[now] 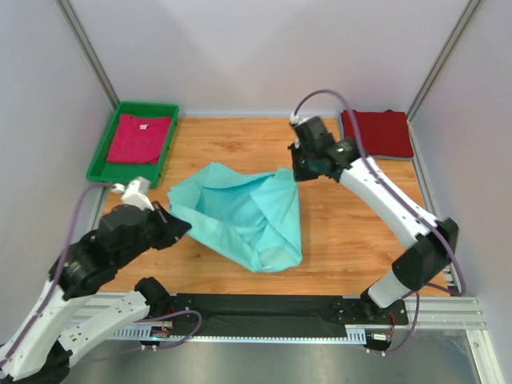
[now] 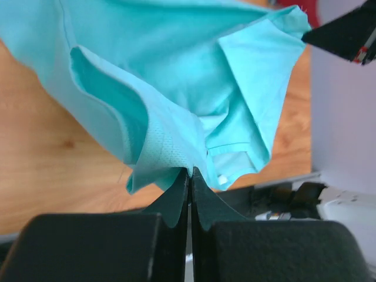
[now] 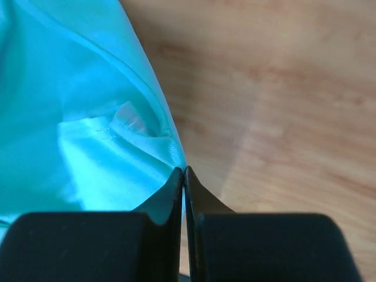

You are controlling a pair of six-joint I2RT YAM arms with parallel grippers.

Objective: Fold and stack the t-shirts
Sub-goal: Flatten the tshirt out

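Note:
The mint-teal t-shirt hangs crumpled between my two grippers over the middle of the wooden table. My left gripper is shut on its left edge; in the left wrist view the teal cloth rises from the closed jaws. My right gripper is shut on its upper right edge, as the right wrist view shows with the cloth to the left. The dark red t-shirt lies folded at the back right corner. The magenta-pink t-shirt lies in the tray.
A green plastic tray stands at the back left. White walls close in the table on three sides. A black strip runs along the near edge between the arm bases.

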